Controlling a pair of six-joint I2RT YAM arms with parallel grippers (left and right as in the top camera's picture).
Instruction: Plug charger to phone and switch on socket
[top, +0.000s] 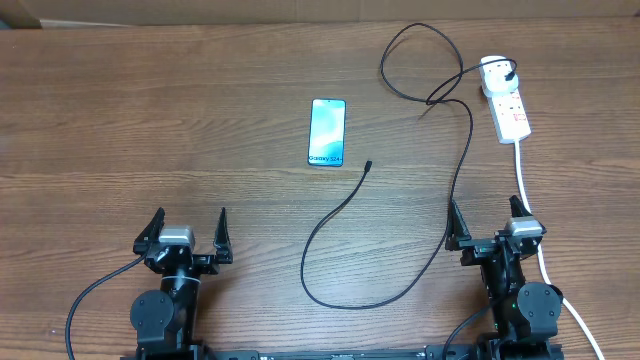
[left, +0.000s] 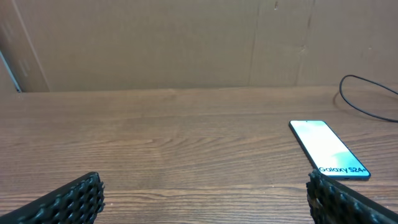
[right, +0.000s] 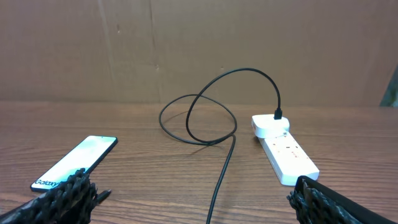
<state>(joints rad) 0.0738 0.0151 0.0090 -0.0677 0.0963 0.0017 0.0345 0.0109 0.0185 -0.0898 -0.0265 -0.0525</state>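
The phone (top: 327, 131) lies flat mid-table, its blue screen up (left: 328, 149) (right: 74, 162). The charger (top: 468, 140) is a thin black cable. Its plug (top: 510, 72) sits in the far end of the white socket (top: 505, 102) at the back right. The cable loops, runs toward the near edge and curls back, so its connector tip (top: 368, 164) lies loose just right of the phone. My left gripper (top: 190, 222) stands open near the front left, well short of the phone. My right gripper (top: 485, 212) is open at the front right, the cable (right: 224, 168) passing just outside its left finger.
The socket's thick white cord (top: 525, 185) trails toward the near edge past the right arm. A brown cardboard wall (left: 186, 43) stands behind the wooden table (top: 150, 120).
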